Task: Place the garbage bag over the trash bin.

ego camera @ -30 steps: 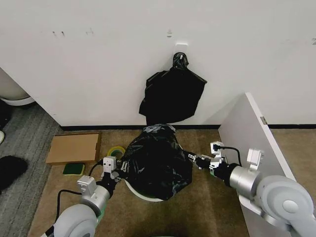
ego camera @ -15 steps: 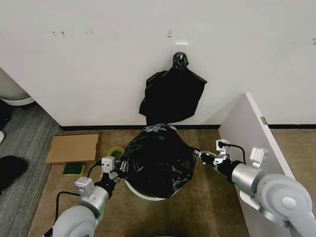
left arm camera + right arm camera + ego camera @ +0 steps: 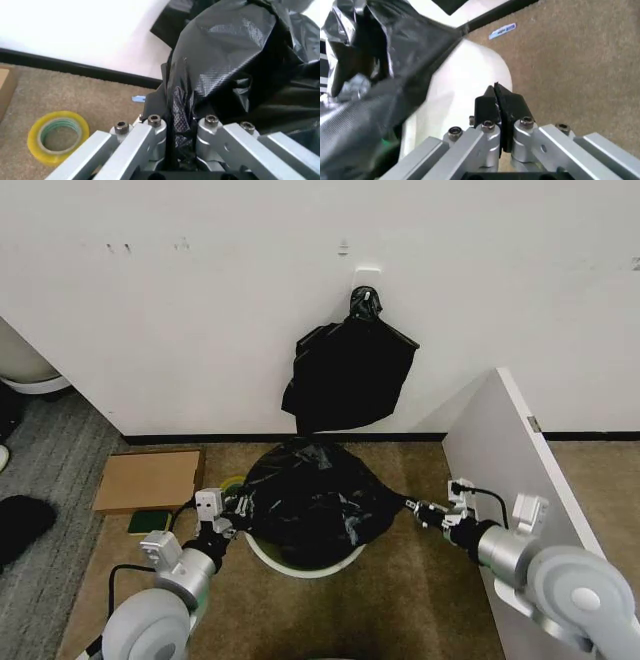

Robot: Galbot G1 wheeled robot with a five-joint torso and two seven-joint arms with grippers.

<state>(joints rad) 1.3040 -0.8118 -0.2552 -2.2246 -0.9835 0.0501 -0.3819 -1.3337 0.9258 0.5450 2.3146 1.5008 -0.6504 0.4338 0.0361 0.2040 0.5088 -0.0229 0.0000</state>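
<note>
While both arms are moving outward, I am keeping the garbage bag (image 3: 315, 500) over the trash bin (image 3: 300, 565), which is sitting on the carpet near the base of the wall, with only its near rim showing. My left gripper (image 3: 226, 513) is pinching the bag's left hem, jaws clamped on the film in the left wrist view, with the yellow tape roll (image 3: 57, 136) just beside it. My right gripper (image 3: 412, 507) is pressed together beside a thin pulled corner at the bin's right side. I am worrying that this taut strand may tear or slip free, since so little plastic is caught. Compared with a second ago, both grippers are sitting farther apart and the bag is lying flatter and wider.
</note>
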